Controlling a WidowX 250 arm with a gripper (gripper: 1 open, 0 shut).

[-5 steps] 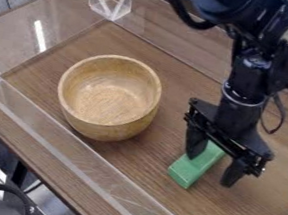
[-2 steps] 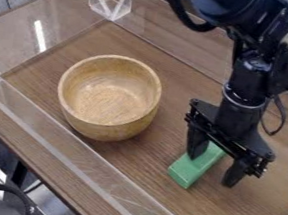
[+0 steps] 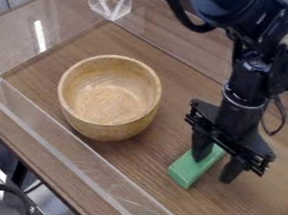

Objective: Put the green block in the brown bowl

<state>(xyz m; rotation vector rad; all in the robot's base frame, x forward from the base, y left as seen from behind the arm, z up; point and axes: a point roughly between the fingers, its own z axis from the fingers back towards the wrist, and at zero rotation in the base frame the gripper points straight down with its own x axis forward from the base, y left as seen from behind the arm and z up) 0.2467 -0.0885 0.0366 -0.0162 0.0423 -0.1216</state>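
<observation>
The green block (image 3: 192, 170) lies flat on the wooden table, to the right of the brown bowl (image 3: 109, 96) and a short gap away from it. My gripper (image 3: 217, 162) points straight down over the block's far end. One dark finger (image 3: 202, 151) is over the block's top, and the other stands a gap away to its right. Whether the fingers press on the block is not visible. The block still rests on the table, and the bowl has nothing in it.
Clear acrylic walls (image 3: 45, 156) border the table along the front and left edges. A small clear plastic stand (image 3: 110, 2) sits at the back left. The arm's dark links and cables (image 3: 255, 55) rise above the block on the right.
The fingers have drawn in slightly. The arm, the block and the bowl have stayed in place.
</observation>
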